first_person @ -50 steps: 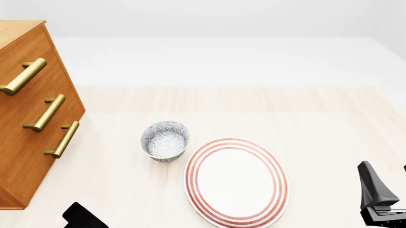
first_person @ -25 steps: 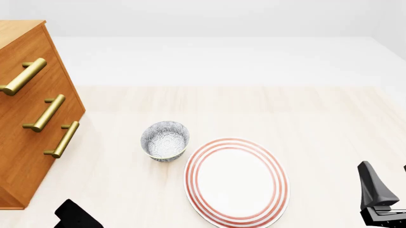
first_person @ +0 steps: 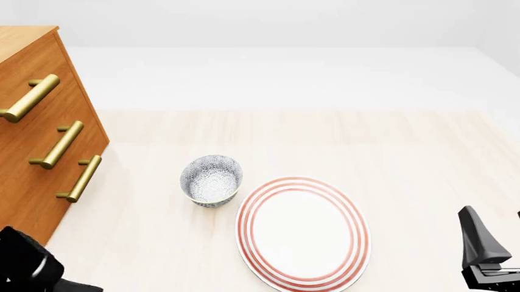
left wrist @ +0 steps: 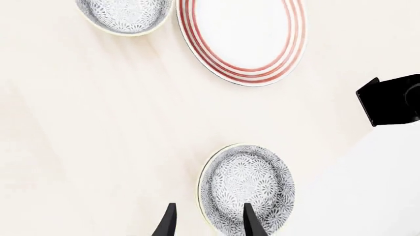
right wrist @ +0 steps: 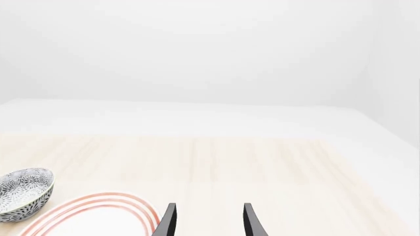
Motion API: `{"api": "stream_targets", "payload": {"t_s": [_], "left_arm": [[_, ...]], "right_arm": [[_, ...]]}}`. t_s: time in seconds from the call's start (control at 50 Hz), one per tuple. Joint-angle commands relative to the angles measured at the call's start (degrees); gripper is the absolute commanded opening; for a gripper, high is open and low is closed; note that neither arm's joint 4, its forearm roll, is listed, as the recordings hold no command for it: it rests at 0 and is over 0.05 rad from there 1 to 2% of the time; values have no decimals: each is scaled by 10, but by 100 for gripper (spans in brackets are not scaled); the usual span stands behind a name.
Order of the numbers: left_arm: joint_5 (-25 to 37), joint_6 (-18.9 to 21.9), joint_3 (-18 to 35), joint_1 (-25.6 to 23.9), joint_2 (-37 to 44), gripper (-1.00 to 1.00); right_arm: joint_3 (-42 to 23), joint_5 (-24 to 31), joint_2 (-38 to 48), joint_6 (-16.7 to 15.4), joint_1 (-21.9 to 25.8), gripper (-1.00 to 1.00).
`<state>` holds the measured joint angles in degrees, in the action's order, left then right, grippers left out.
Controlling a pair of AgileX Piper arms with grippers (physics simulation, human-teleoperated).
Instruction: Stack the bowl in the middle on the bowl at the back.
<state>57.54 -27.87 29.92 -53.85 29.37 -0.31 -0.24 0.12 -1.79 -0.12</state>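
The bowl in the middle (left wrist: 248, 187), white with a fine grey-blue pattern, shows only in the left wrist view. My left gripper (left wrist: 208, 223) is open over its rim, with one finger (left wrist: 250, 221) above the inside and the other outside. The bowl at the back (first_person: 210, 179), its twin, stands left of the plate and also appears as bowl (left wrist: 125, 14) and bowl (right wrist: 23, 193). My right gripper (right wrist: 208, 221) is open and empty, low at the right as gripper (first_person: 491, 243). Only a black part of the left arm (first_person: 24, 264) shows in the front view.
A large red-ringed white plate (first_person: 302, 231) lies right of the back bowl. A wooden drawer cabinet (first_person: 36, 152) with brass handles stands at the left. In the left wrist view the right arm (left wrist: 392, 100) shows beside the near bowl.
In the front view the left arm's black part has slid left towards the lower left corner. The bowl, the plate and the right gripper have not moved.
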Motion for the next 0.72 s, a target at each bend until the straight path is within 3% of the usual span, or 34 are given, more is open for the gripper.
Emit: {"api": "stream_targets", "payload": {"t_s": [0.02, 0.24, 0.48, 0.72], "left_arm": [[85, 25, 102, 72, -87, 100], [123, 11, 110, 144, -172, 100], [124, 17, 94, 199, -200, 100], [124, 17, 88, 252, -220, 100]], "right_arm": [[-6, -2, -1, -2, 2, 100], [-40, 14, -1, -6, -3, 100], [-91, 45, 1, 16, -45, 100], [-109, 39, 13, 20, -86, 100]]}}
